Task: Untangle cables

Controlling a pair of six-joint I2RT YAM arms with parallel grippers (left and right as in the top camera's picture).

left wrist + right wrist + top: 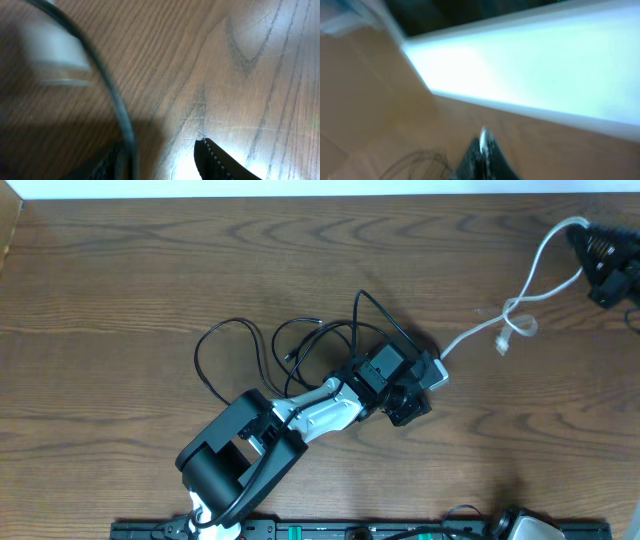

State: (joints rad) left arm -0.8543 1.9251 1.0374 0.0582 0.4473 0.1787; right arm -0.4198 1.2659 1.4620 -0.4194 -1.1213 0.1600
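While the black cable [121, 112] lies looped on the tabletop [120, 270] left of the white plug [437, 370], the left gripper [160, 157] hovers low at that plug, half open, with the black strand passing between its fingers and not clamped. Right of the plug, the white cable [470, 332] runs to the right gripper [482, 142], pinched shut on a bend in it, probably to draw it clear.
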